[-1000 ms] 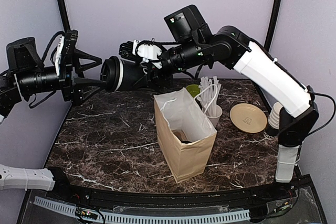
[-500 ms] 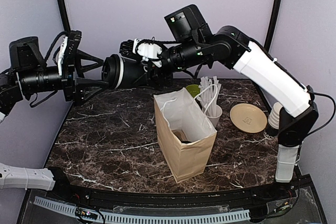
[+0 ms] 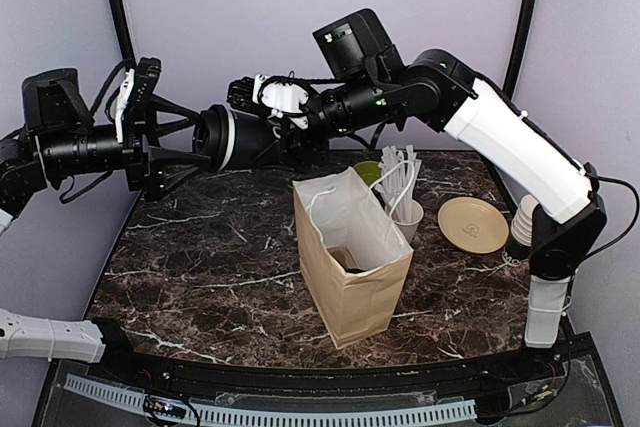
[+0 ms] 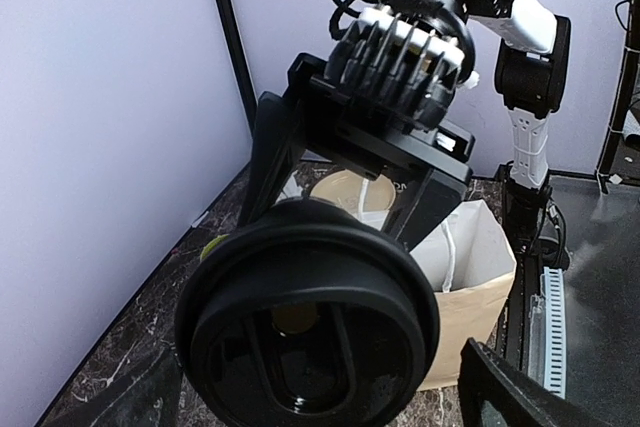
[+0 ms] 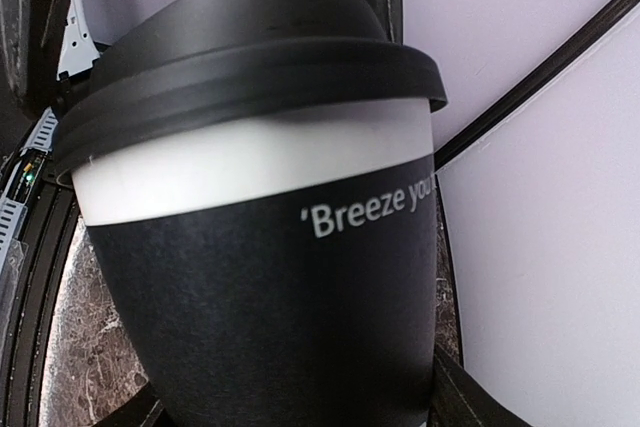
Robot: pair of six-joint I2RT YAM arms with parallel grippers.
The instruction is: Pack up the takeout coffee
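Black coffee cup (image 3: 240, 139) | sideways in mid-air over far-left of surface (image 3: 200, 267), lid (image 4: 310, 317) twd L | R tool (image 3: 265, 137) pinching cup body | L tool (image 3: 185, 135) spread wide, tips by lid, contact unclear | brown bag (image 3: 352, 252) upright, open, ctr

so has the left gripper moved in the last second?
Yes. Against the black corner post, the left gripper has edged right, toward the coffee cup held by the right gripper.
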